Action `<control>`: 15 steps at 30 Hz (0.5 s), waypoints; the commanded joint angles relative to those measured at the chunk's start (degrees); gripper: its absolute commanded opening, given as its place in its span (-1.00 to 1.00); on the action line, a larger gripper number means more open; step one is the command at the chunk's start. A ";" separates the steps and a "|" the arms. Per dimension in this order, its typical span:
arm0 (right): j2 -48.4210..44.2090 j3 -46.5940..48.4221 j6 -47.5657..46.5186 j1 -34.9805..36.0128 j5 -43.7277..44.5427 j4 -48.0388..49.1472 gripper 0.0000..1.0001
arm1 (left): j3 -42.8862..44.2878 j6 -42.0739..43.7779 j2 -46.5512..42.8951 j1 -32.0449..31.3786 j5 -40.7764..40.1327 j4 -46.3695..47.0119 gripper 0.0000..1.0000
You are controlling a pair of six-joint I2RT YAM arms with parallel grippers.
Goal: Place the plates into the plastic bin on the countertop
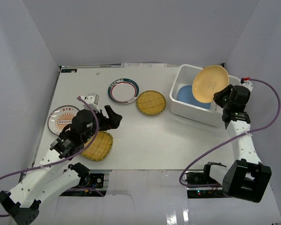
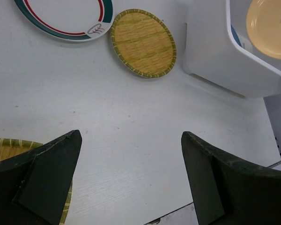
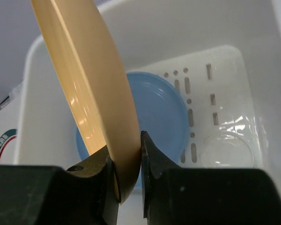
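Plates: I count six in view: one in the right gripper, one lying in the bin, and four out on the countertop (image 1: 145,145) (image 2: 131,98).
Plain yellow-orange plate (image 1: 210,83) (image 3: 84,84): I have it pinched by its lower rim. It stands tilted on edge above the plastic bin.
Right gripper (image 1: 221,97) (image 3: 140,140): narrow, with one finger on each face of the plate's rim. It sits at the right side of the bin.
Blue plate (image 1: 185,96) (image 3: 164,112): flat on the bin's slotted base, toward its left end, partly hidden behind the plate I hold. Whether a second one lies under it, I cannot tell.
Plastic bin (image 1: 192,115) (image 2: 215,61) (image 3: 225,28): far right of the countertop.
Left gripper (image 1: 114,117) (image 2: 131,136): jaws wide, nothing between them, over bare countertop on the near left.
Squarish woven plate (image 1: 100,146) (image 2: 0,146): near left, partly under my left arm. On the wrist camera its edge shows behind the left finger, and I cannot tell if they touch.
Round woven plate (image 1: 151,102) (image 2: 143,43): flat in the middle, just left of the bin and apart from it.
Green-rimmed white plate (image 1: 123,90) (image 2: 61,16): flat, just beside the round woven plate on its far left, touching it.
Orange-sunburst plate (image 1: 62,119): flat at the left edge, partly covered by my left arm.
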 commanded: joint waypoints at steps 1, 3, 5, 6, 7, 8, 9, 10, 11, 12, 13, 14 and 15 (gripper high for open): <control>3.43 -3.04 3.13 -2.51 -1.51 2.74 -0.40 | -1.11 -2.05 1.10 -0.10 -3.23 -1.44 0.96; 3.79 -3.14 2.60 -2.69 -4.58 2.74 0.18 | -1.54 -2.32 1.63 -0.10 -3.67 -1.35 0.96; 2.66 -2.96 2.25 -2.61 -7.39 2.74 0.94 | -1.81 -2.41 2.60 -0.10 -4.37 -0.56 0.96; 1.78 -3.05 2.42 -2.52 -8.28 3.96 0.96 | -1.98 -2.23 2.95 -0.10 -4.72 -0.21 0.96; -0.15 -3.05 2.60 -2.61 -9.77 5.36 0.94 | -2.07 -2.32 3.91 -0.10 -5.16 0.31 0.96; -1.12 -2.61 2.69 -2.00 -10.30 5.72 0.93 | -2.07 -2.40 4.53 -0.10 -5.69 0.49 0.96; -2.18 -2.17 2.78 -1.30 -10.74 5.90 0.97 | -1.90 -2.67 5.06 -0.10 -6.39 0.76 0.96; -2.88 -1.65 2.60 -0.51 -11.70 5.90 1.00 | -1.90 -2.76 5.58 -0.10 -6.83 1.37 0.96; -4.11 -1.29 2.43 2.37 -12.32 6.69 0.95 | -1.90 -3.02 6.55 -0.10 -7.36 1.90 0.96; -4.47 -0.51 1.56 4.58 -12.42 7.04 0.80 | -1.90 -3.19 7.16 -0.10 -8.75 2.77 0.96; -4.39 0.20 0.68 9.82 -11.89 6.87 0.72 | -1.64 -3.28 7.78 -0.10 -9.20 3.22 0.96; -3.86 1.16 -0.55 13.44 -11.54 6.52 0.65 | -1.20 -3.20 9.44 -0.10 -9.90 3.57 0.96; -3.16 3.17 -2.82 16.70 -11.10 6.26 0.56 | -0.76 -3.11 10.50 -0.10 -12.43 3.75 0.96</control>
